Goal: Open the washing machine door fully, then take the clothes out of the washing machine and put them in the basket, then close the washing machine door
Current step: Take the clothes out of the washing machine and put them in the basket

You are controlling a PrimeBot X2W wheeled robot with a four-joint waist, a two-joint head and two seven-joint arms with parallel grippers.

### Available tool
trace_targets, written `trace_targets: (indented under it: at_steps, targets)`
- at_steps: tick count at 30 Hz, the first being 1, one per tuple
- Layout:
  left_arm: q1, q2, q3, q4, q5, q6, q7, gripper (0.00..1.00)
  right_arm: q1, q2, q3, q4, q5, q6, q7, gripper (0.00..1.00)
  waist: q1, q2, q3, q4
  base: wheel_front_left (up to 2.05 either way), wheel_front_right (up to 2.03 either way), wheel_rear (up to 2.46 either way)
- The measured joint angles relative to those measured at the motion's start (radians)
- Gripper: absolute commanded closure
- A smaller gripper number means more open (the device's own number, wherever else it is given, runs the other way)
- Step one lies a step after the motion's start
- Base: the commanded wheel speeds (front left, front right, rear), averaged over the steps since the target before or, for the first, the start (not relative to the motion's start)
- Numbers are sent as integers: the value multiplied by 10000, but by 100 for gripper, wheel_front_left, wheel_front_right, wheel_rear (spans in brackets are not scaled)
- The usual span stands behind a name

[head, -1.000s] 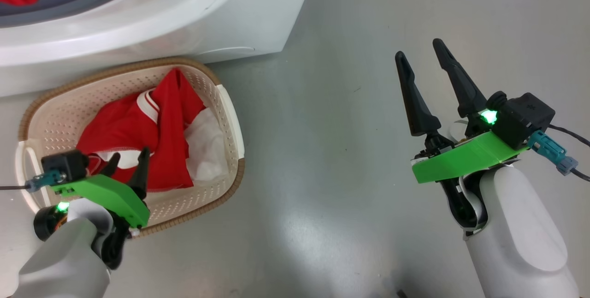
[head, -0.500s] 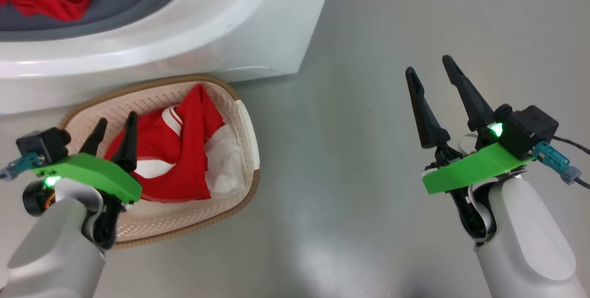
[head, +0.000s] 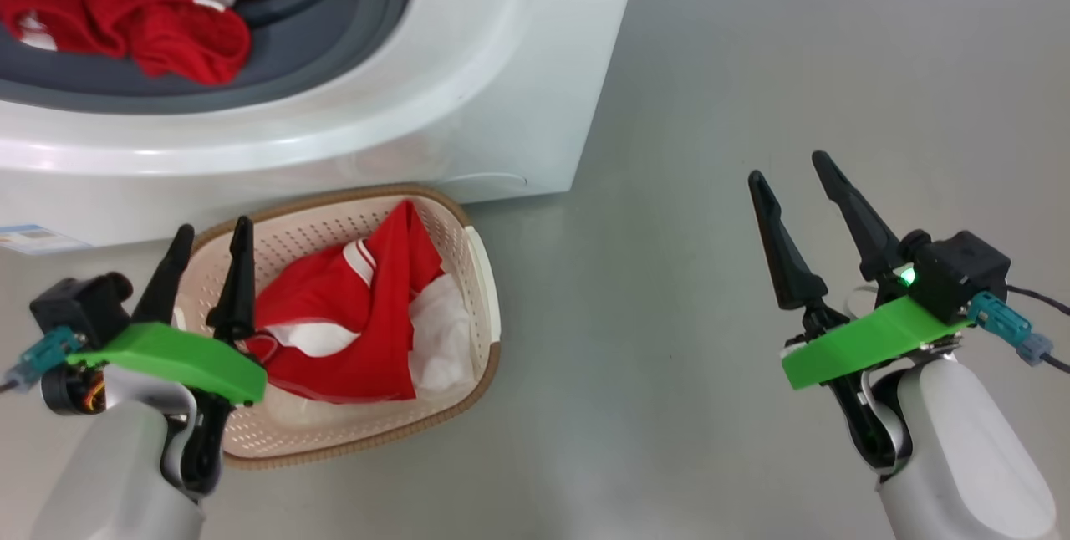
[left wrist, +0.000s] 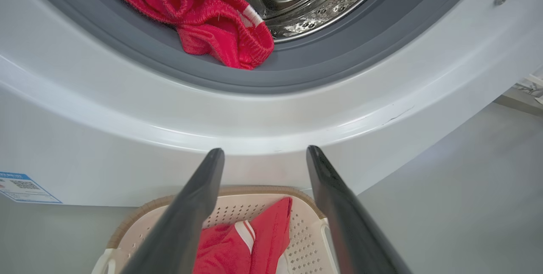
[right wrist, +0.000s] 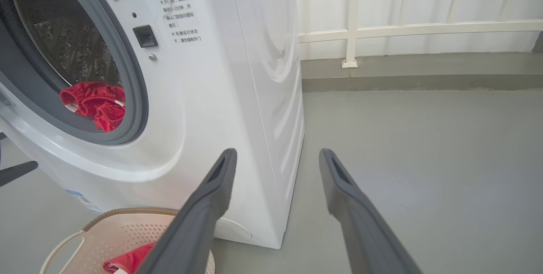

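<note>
The white washing machine [head: 468, 105] stands with its mouth uncovered; its door is out of view. Red clothes with white trim [head: 125, 13] lie over the grey ring, also seen in the left wrist view [left wrist: 212, 19] and the right wrist view [right wrist: 95, 104]. The cream basket [head: 481, 256] sits on the floor against the machine, holding red and white clothes [head: 351, 314]. My left gripper [head: 215, 226] hangs open and empty over the basket's left end, pointing at the machine front [left wrist: 265, 150]. My right gripper [head: 788, 167] is open and empty over bare floor, right of the machine [right wrist: 278, 152].
Grey floor [head: 669, 189] stretches right of the machine and basket. A blue label [head: 29, 237] is low on the machine front. A white railing and wall [right wrist: 352, 32] stand behind, past the machine's side.
The head view has tilted up, showing more of the drum mouth. My left gripper has lifted from inside the basket toward its left far edge, still open. The right gripper stays open.
</note>
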Motion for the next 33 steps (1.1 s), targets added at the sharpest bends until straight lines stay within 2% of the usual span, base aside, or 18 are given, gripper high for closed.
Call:
trace_targets:
  at_steps: [11, 33]
  targets:
    - [1474, -288, 1289, -1965, 1354, 0, 0, 0, 746, -311, -174, 50, 81, 0, 0, 0, 0, 0, -891, 235, 0, 0, 0]
    - [4073, -706, 2865, -4389, 2604, 0, 0, 0, 1824, -500, -420, 21, 92, 0, 0, 0, 0, 0, -1988, 424, 0, 0, 0]
